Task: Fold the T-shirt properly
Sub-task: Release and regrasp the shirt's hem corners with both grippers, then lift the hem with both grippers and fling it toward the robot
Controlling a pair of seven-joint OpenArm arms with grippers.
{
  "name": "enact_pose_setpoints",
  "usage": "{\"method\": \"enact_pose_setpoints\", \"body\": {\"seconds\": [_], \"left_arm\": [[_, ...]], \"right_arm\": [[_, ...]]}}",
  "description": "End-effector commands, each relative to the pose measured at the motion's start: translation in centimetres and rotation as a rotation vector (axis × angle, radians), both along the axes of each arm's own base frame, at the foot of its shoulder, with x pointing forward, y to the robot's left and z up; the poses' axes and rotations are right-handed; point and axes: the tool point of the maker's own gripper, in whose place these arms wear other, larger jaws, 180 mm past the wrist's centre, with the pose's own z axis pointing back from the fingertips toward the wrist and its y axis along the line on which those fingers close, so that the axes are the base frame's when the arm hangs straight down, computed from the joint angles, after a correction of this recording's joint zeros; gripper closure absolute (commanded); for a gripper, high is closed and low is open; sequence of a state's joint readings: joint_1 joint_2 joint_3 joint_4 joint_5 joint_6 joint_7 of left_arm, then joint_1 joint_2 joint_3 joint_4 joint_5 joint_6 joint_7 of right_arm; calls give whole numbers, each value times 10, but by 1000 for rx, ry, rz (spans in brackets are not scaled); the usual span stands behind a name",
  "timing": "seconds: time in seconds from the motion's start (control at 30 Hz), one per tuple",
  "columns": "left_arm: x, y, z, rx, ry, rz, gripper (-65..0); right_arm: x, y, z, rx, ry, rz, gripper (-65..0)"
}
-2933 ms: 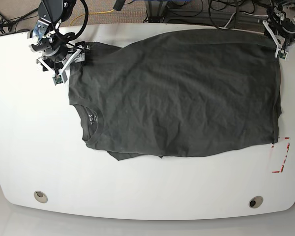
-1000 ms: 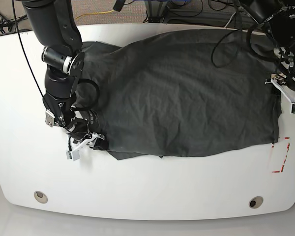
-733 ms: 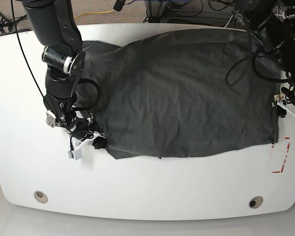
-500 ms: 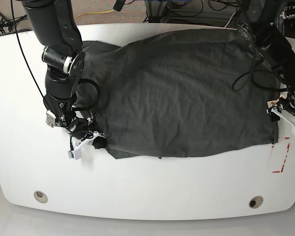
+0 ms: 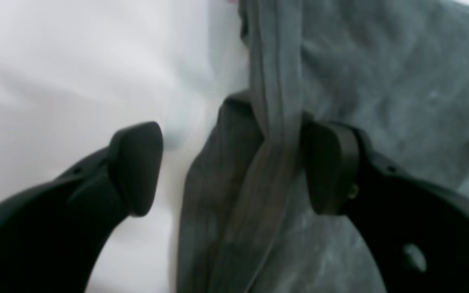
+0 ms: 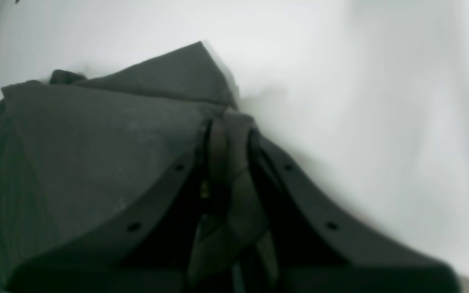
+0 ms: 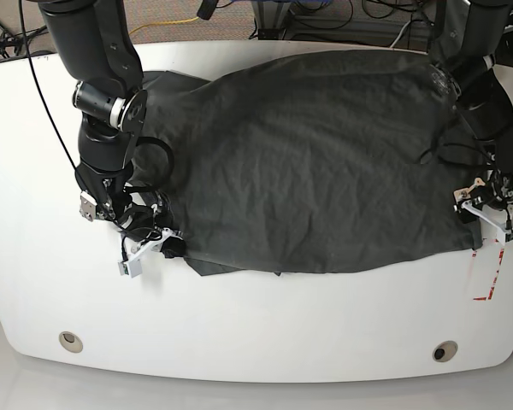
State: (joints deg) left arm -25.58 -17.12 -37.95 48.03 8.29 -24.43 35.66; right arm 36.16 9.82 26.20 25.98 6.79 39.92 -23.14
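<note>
The dark grey T-shirt (image 7: 308,162) lies spread flat on the white table (image 7: 256,333), neck toward the left. My right gripper (image 7: 164,246) is at the shirt's near-left corner. In the right wrist view, that gripper (image 6: 228,154) is shut on a bunched fold of the T-shirt (image 6: 96,142). My left gripper (image 7: 483,205) is low at the shirt's right hem. In the left wrist view it (image 5: 232,169) stands open around the hem edge of the T-shirt (image 5: 381,61). One finger (image 5: 328,167) is above the cloth and the other (image 5: 136,167) is over bare table.
Red tape marks (image 7: 487,269) lie on the table just right of the shirt's near-right corner. Two round holes (image 7: 70,342) (image 7: 445,351) sit near the front edge. Cables and equipment lie beyond the far edge.
My left arm has come down along the shirt's right edge to its near hem, its jaws wide. My right gripper has closed on the cloth at the near-left corner.
</note>
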Motion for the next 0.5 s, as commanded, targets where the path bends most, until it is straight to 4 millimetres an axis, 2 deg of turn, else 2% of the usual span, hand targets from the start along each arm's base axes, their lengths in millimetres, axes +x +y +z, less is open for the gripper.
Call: {"method": "enact_pose_setpoints", "body": {"seconds": [0.0, 0.07, 0.17, 0.23, 0.27, 0.37, 0.4, 0.47], "left_arm": [[11, 4, 15, 7, -44, 3, -506], [12, 0, 12, -2, -41, 0, -494], [15, -6, 11, -9, -52, -6, -397], [19, -13, 9, -14, -81, -13, -279], [20, -14, 10, -11, -91, -14, -240], [25, -19, 12, 9, -103, -40, -35], [26, -21, 11, 14, -99, -53, 0], [31, -26, 14, 27, -102, -77, 0]], "right_arm": [[16, -8, 22, -23, -58, -6, 0], [20, -11, 30, -44, -76, 0, 0], [24, -1, 38, -46, -98, 15, 0], [21, -3, 39, -72, -93, 28, 0], [20, -4, 40, -77, -95, 30, 0], [20, -9, 50, -123, -116, 40, 0], [19, -11, 51, -134, -115, 43, 0], [17, -11, 54, -154, -112, 53, 0]]}}
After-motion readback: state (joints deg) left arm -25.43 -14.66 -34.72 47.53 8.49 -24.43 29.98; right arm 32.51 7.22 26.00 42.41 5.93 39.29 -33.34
